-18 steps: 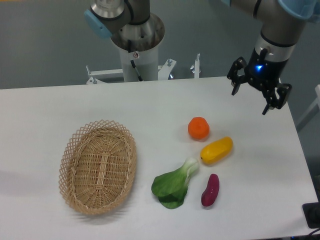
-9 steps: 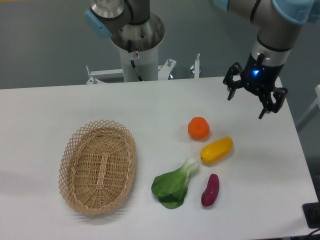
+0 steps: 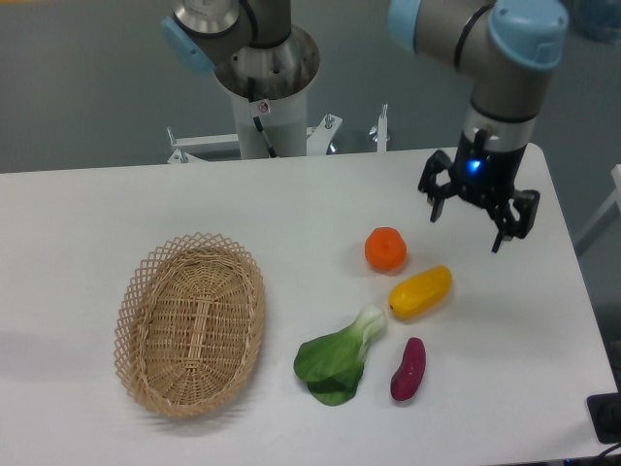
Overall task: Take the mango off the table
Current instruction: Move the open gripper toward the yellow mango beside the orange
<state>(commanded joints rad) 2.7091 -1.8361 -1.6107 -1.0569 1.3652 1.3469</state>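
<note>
Below the gripper (image 3: pixel 467 217) and a bit to its left, the mango (image 3: pixel 421 291) lies on the table (image 3: pixel 291 204), not picked up yet; the fingers are spread wide, holding nothing.

A woven basket (image 3: pixel 190 324) lies toward the counter's left side. An orange (image 3: pixel 385 249), a leafy green vegetable (image 3: pixel 338 359) and a purple vegetable (image 3: pixel 408 369) lie right of it.

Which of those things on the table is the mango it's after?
Start at the woven basket on the white table and look right to the cluster of produce. The mango is the glossy yellow oblong just below the round orange fruit, above the dark purple vegetable.
</note>
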